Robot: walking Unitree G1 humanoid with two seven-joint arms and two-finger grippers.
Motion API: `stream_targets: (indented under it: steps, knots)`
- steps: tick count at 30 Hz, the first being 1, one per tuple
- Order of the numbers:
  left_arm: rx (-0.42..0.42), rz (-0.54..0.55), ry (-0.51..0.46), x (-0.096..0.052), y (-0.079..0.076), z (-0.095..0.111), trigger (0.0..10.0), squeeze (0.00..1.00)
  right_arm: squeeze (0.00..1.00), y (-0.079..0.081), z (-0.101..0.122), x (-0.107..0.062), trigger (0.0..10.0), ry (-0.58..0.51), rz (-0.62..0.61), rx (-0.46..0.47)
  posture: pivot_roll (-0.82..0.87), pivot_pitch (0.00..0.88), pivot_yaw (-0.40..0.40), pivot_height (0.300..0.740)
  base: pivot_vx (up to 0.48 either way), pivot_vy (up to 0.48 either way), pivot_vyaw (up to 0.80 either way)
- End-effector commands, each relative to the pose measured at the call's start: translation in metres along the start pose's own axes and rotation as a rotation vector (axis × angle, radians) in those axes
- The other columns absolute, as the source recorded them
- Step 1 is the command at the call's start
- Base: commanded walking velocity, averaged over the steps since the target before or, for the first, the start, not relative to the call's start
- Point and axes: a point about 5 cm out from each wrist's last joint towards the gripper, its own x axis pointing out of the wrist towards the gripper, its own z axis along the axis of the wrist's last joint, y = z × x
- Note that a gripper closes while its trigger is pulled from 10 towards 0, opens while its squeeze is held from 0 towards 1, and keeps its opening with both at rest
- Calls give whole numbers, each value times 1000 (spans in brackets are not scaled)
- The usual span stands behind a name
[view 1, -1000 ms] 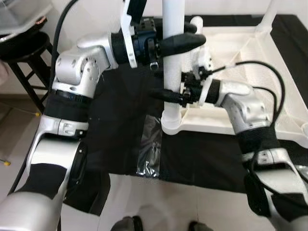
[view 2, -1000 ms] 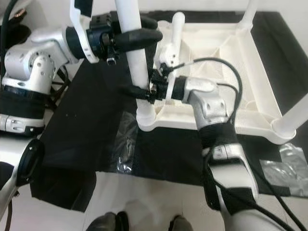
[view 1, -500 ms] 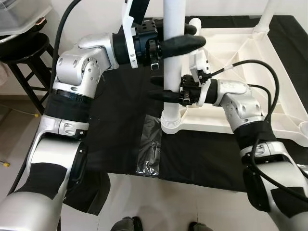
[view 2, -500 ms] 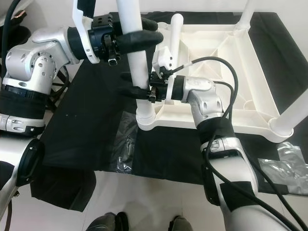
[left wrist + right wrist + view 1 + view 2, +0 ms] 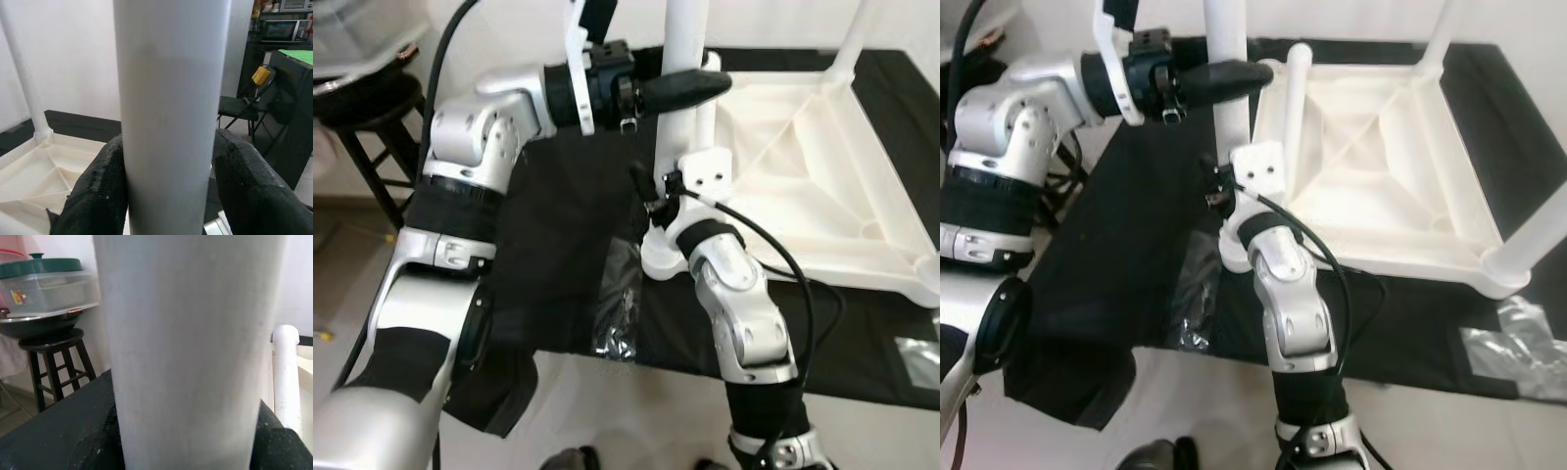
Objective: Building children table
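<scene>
Item: child's table, part-built. Tabletop (image 5: 803,166), white plastic, is laid underside-up on black cloth (image 5: 548,255) over a worktable, so that leg sockets face up and legs can be set in from above.

Leg in hand: white leg (image 5: 683,39), upright, foot seated in near-left corner socket (image 5: 663,257) of tabletop. Whether fully home in the socket can't be told; the joint is partly masked by the right wrist.

L gripper (image 5: 690,83): closed round the leg high up, one black finger (image 5: 105,186) pressed to each side of the tube, as seen in left wrist view. Judged to be placed high to keep the leg plumb.

R gripper (image 5: 1219,191): low on the same leg, just above the socket. In right wrist view the leg is seen close up w/ dark pads at both lower edges, so fingers are taken to be clamped on it. Judged to be placed low to guide or twist the foot into the socket. One black fingertip shows left of the leg in eye views, the other hidden by white wrist mount (image 5: 705,176).

Other legs: one short post (image 5: 1295,88) standing just behind the held leg; far-right leg (image 5: 857,39) and near-right leg (image 5: 1533,240) cut off by frame edges, tops unseen.

Misc: clear plastic wrap (image 5: 617,313) on cloth by the socket; more wrap (image 5: 1518,348) at right, contents not made out. Black stool (image 5: 362,127) w/ lidded tub (image 5: 46,284) at robot's left, partly cropped.
</scene>
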Motion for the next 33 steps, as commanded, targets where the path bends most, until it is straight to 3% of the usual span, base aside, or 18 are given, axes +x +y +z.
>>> stream_targets:
  steps: [1, 5, 6, 9, 10, 11, 12, 13, 15, 16, 17, 21, 24, 25, 27, 28, 30, 33]
  knots:
    - [11, -15, -8, 2, -1, 2, 10000, 0, 0, 20, -48, -1, 0, 201, -27, 160, 32, 174, 97, 740, 0, 0, 0]
    - [17, -8, -6, 3, 0, 3, 10000, 0, 0, 15, -44, 5, 0, 179, -34, 148, 36, 173, 89, 740, 0, 0, 0]
    - [17, -2, -5, 3, 1, 3, 118, 0, 0, 15, -43, 5, 0, 179, -34, 143, 36, 172, 90, 740, 0, 0, 0]
    - [18, -5, 0, 2, 1, 3, 0, 0, 0, 15, -41, 4, 0, 180, -29, 140, 37, 170, 92, 740, 0, 0, 0]
    - [16, -19, 10, 2, 0, 1, 0, 0, 0, 16, -35, 1, 1373, 183, -43, 136, 38, 167, 97, 740, 0, 0, 0]
    - [16, -19, 10, 2, 0, 1, 0, 0, 0, 16, -35, 1, 1373, 183, -43, 136, 38, 167, 97, 740, 0, 0, 0]
    - [17, -24, 13, 2, 0, 1, 0, 0, 0, 17, -32, 0, 6000, 185, -57, 136, 38, 167, 97, 740, 0, 0, 0]
    - [16, -29, 14, 2, 0, 1, 0, 0, 0, 16, -26, 0, 10000, 178, -69, 139, 36, 165, 99, 740, 0, 0, 0]
    - [16, -31, 15, 3, 0, 0, 0, 0, 0, 16, -23, 0, 10000, 174, -75, 141, 36, 165, 99, 740, 0, 0, 0]
    - [16, -34, 15, 3, -1, 0, 0, 0, 0, 17, -18, 2, 10000, 154, -8, 146, 35, 162, 100, 740, 0, 0, 0]
    - [16, -37, 15, 3, -1, 0, 0, 0, 1000, 15, -12, 5, 10000, 130, 39, 149, 35, 161, 101, 740, 0, 0, 0]
    - [16, -42, 16, 4, -1, 0, 0, 0, 1000, 9, 0, 11, 10000, 66, 159, 151, 35, 159, 101, 740, 0, 0, 0]
    - [17, -49, 19, 5, -2, -1, 0, 0, 1000, -17, 18, 22, 10000, -26, 378, 89, 31, 155, 97, 740, 0, 0, 0]
    - [17, -51, 18, 5, -2, -1, 0, 0, 894, -25, 23, 23, 10000, -48, 485, 52, 32, 156, 97, 740, 0, 0, 0]
    - [17, -53, 17, 5, -2, -1, 0, 0, 894, -29, 26, 23, 10000, -59, 551, 28, 32, 156, 97, 740, 0, 0, 0]
    - [18, -55, 17, 5, -3, -1, 0, 0, 0, -33, 28, 22, 10000, -58, 622, -1, 34, 156, 97, 740, 0, 0, 0]
    - [18, -61, 18, 5, -3, -1, 0, 0, 0, -42, 28, 19, 10000, -28, 801, -67, 36, 157, 97, 740, 0, 0, 0]
    - [17, -66, 19, 5, -4, -1, 0, 0, 0, -51, 24, 21, 10000, 21, 891, -76, 40, 161, 96, 740, 0, 0, 0]
